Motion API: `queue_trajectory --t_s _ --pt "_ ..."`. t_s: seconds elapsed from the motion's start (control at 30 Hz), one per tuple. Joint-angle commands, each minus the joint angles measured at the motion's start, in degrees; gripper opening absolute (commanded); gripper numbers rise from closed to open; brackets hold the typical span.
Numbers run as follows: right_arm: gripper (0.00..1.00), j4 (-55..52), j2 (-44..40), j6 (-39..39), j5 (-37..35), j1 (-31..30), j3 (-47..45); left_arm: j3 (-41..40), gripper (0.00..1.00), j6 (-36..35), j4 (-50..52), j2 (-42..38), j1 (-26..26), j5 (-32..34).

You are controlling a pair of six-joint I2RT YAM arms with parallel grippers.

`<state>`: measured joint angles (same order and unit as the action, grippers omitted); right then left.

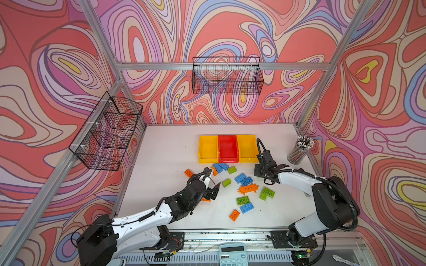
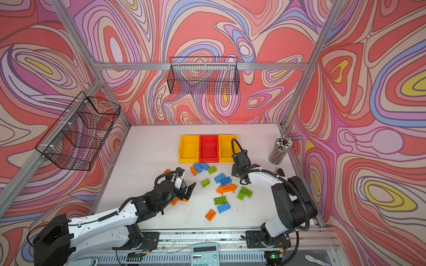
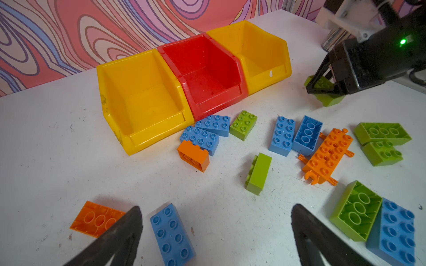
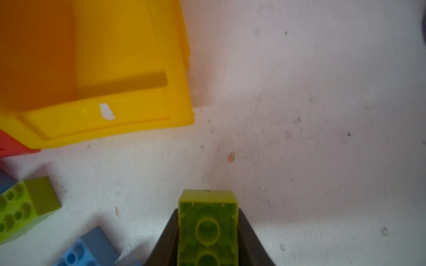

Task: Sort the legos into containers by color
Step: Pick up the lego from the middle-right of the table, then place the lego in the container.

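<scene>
Snugly betw. R gripper (image 4: 208, 213) jaws: green lego (image 4: 207, 232); yellow bin (image 4: 182, 92) near

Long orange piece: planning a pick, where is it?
In a top view the orange piece lies mid-table, blue bricks just behind, green bricks to its right.

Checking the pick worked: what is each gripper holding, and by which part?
The right gripper is shut on a lime green brick, clamped across two opposite side walls, with the hollow underside showing. The left gripper is open and holds nothing.
</scene>
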<state>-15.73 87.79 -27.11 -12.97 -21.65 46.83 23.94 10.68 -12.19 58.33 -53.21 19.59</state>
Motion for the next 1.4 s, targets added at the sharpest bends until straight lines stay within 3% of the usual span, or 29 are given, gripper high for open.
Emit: queue_trajectory --t_s 0.0,0.17,0.5,0.77,0.87,1.07,1.37 --pt "0.28 -2.19 -1.78 1.18 -1.09 -0.41 4.89 1.02 1.0 1.06 2.1 -1.49 0.11 0.85" --pt "0.28 -2.42 2.83 3.86 -0.91 -0.4 14.36 1.02 1.0 2.25 3.37 -2.49 0.1 1.32" --pt "0.27 -3.55 22.83 8.03 -0.71 -0.41 35.46 2.3 1.0 6.09 7.68 -2.86 0.12 1.48" --pt "0.28 -3.76 31.08 8.91 -2.23 -0.32 41.6 2.77 1.0 5.85 10.65 -4.69 0.12 3.76" --pt "0.32 -3.7 32.31 8.99 -1.83 -0.33 42.29 2.69 1.0 5.76 10.41 -4.89 0.1 4.08" --pt "0.59 -2.13 30.5 9.45 -1.19 -0.32 40.98 3.98 1.0 5.49 10.86 -3.89 0.12 3.97" --pt "0.66 -1.41 21.02 9.45 -0.48 -0.27 34.83 3.92 1.0 5.34 10.52 -5.8 0.07 2.1"
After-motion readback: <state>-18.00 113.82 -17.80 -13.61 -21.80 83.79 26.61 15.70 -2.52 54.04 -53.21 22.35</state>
